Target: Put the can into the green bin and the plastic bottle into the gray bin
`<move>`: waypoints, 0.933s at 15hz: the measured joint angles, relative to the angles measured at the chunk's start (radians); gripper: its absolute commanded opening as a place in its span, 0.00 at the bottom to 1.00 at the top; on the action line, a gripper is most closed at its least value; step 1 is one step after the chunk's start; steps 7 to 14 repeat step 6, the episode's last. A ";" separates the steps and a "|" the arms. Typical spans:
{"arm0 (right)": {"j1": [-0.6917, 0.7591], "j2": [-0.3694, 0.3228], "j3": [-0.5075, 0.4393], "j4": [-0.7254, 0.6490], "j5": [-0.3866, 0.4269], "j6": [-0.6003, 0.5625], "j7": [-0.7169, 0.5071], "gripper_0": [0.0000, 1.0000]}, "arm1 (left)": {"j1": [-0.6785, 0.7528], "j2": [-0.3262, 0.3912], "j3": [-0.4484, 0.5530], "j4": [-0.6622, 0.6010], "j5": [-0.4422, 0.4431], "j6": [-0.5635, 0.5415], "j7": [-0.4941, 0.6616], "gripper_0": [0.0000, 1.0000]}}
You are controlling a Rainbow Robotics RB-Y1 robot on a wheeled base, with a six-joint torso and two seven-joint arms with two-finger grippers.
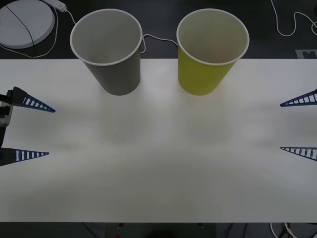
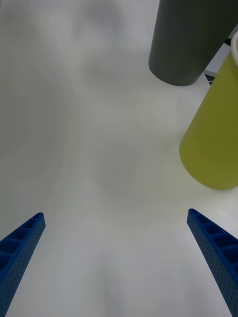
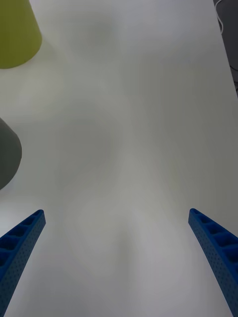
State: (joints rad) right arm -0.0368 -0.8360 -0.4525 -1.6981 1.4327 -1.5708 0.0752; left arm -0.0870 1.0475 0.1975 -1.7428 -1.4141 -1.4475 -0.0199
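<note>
Blue ribbed fingertips [image 3: 22, 237] of the left gripper [image 1: 47, 131] sit nearest the lens in the left wrist view, spread wide apart with nothing between them but bare white table [image 1: 163, 163]. From the front, this gripper hangs over the table's left edge, its two fingers pointing inward toward the middle. Across from it, the right gripper [image 1: 282, 126] hangs over the right edge, fingers likewise parted and holding nothing, pointing back toward the left one; its own blue fingers [image 2: 213, 242] frame plain tabletop in the right wrist view.

Farther out, at the table's far edge, two large tapered paper cups stand upright side by side, apart from each other. On the robot's left is the gray bin [image 1: 111, 54], on its right the green bin [image 1: 210, 54], both white-rimmed and pale inside. Neither gripper is near either bin. I cannot tell what lies at the bottom of either bin.

Beyond the table, on the dark floor, a round white disc [image 1: 25, 22] lies at the far left, and a white cable [image 1: 158, 38] runs behind the bins.
</note>
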 measured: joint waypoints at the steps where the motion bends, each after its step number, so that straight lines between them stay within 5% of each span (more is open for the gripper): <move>1: 0.000 0.000 0.000 0.000 0.000 0.000 0.000 1.00 | 0.000 0.000 -0.001 0.000 -0.004 0.000 0.000 1.00; 14: 0.000 0.000 0.000 0.000 0.000 0.000 0.000 1.00 | 0.000 -0.001 0.000 0.000 -0.011 -0.010 -0.006 1.00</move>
